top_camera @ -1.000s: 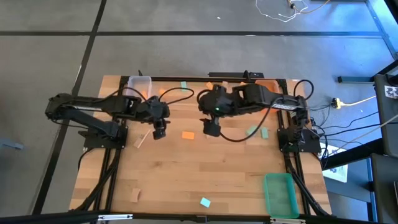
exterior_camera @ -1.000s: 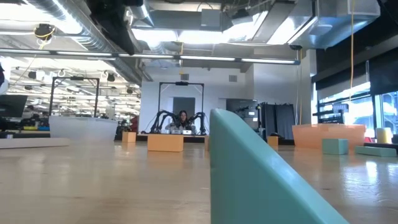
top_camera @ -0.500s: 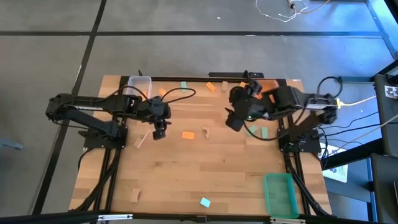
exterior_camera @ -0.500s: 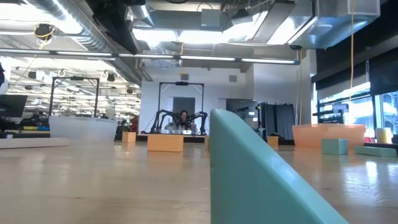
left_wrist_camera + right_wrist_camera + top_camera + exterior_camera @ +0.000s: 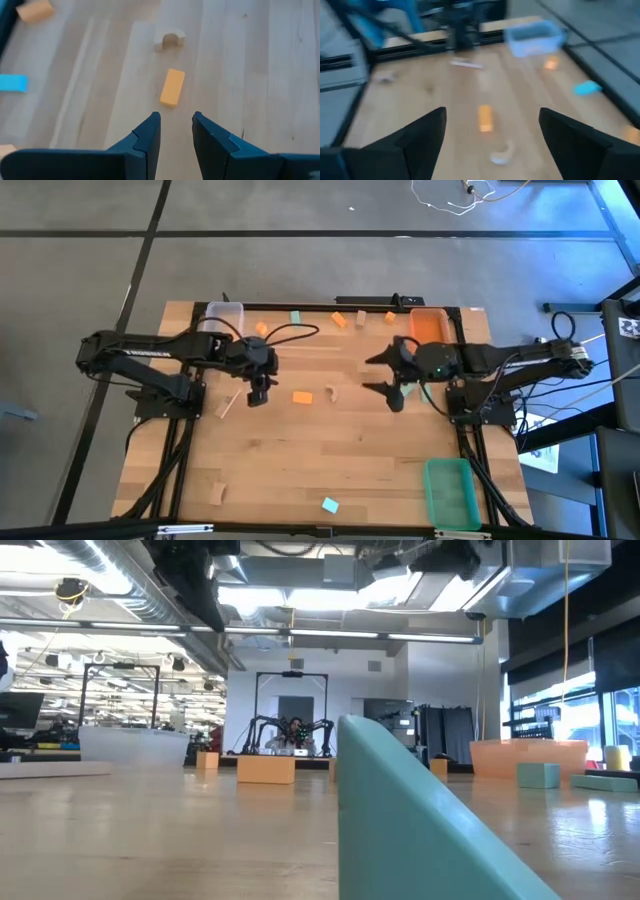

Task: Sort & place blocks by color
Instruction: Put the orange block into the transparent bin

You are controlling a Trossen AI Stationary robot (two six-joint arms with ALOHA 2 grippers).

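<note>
In the high view my left gripper (image 5: 258, 392) hangs above the table just left of an orange bar (image 5: 302, 396), its fingers a little apart and empty. The left wrist view shows that gripper (image 5: 176, 122) short of the orange bar (image 5: 172, 87), with a pale wooden arch block (image 5: 170, 40) beyond. My right gripper (image 5: 383, 374) is wide open and empty, right of the arch block (image 5: 331, 392). From the right wrist view, that gripper (image 5: 492, 115) faces the bar (image 5: 485, 118) and arch (image 5: 501, 154). Other blocks lie flat along the far edge.
A clear bin (image 5: 224, 315) and an orange bin (image 5: 428, 325) stand at the far edge, and a green bin (image 5: 448, 492) at the near right corner. A wooden bar (image 5: 226, 406), a wood block (image 5: 217, 492) and a teal block (image 5: 330, 504) lie loose. That teal block (image 5: 420, 820) fills the low view.
My right gripper has drawn back from the table's middle toward the right edge, and its fingers now show spread wide. The wooden arch block lies uncovered where that gripper was. My left arm has kept still.
</note>
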